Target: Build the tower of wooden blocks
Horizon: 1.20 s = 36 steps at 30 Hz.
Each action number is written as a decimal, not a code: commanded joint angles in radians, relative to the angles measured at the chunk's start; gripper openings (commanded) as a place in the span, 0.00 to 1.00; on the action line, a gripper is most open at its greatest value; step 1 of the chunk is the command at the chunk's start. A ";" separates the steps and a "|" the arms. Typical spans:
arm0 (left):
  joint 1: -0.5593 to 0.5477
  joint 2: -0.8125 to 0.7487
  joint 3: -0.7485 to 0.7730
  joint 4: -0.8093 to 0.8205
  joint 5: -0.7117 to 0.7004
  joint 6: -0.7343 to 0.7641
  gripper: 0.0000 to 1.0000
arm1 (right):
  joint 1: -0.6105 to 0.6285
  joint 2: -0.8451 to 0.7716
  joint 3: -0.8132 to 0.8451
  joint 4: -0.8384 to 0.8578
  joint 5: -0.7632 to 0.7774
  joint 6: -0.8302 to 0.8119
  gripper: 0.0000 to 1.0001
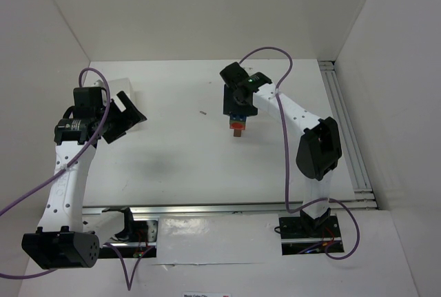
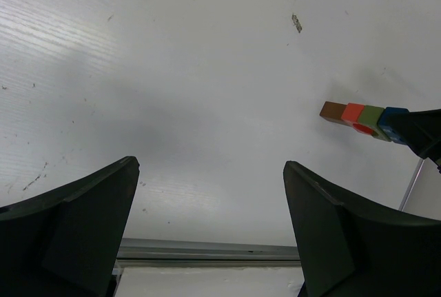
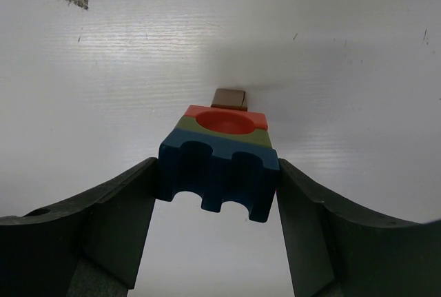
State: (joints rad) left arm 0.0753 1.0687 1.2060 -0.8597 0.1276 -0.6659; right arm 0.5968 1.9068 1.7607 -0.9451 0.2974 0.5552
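Observation:
The wood block tower (image 1: 236, 125) stands mid-table. In the right wrist view it stacks brown-orange (image 3: 229, 98), red (image 3: 227, 119), olive green (image 3: 258, 138) and blue (image 3: 217, 166), the blue block on top. My right gripper (image 3: 217, 173) is opening around the blue block, with a jaw on each side. It sits over the tower in the top view (image 1: 239, 104). My left gripper (image 2: 210, 166) is open and empty, and stands at the far left of the table (image 1: 127, 121). The left wrist view shows the tower (image 2: 358, 116) from the side, off to the right.
A white tray (image 1: 118, 85) lies behind the left gripper, partly hidden by it. A small dark speck (image 1: 203, 112) lies on the table left of the tower. A metal rail (image 1: 348, 131) runs along the right edge and another (image 1: 227, 207) along the near edge.

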 commanded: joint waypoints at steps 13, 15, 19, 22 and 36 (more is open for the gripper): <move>0.006 -0.024 0.000 0.031 0.007 -0.011 0.99 | -0.006 -0.003 0.002 0.040 -0.001 -0.012 0.99; 0.006 -0.024 0.000 0.031 0.007 -0.011 0.99 | -0.006 -0.003 0.012 0.040 -0.001 -0.021 0.99; 0.006 -0.024 0.000 0.031 0.007 -0.011 0.99 | -0.006 -0.003 0.051 0.005 -0.001 -0.031 0.99; 0.006 -0.024 -0.009 0.031 0.007 -0.011 0.99 | -0.006 -0.014 0.113 -0.036 0.020 -0.040 0.99; 0.006 -0.035 -0.019 0.031 -0.052 -0.011 1.00 | -0.299 -0.642 -0.453 0.220 0.275 0.115 0.99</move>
State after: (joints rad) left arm 0.0757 1.0660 1.1870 -0.8520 0.0933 -0.6659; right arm 0.4084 1.3315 1.4307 -0.7910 0.5121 0.5835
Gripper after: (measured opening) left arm 0.995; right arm 0.990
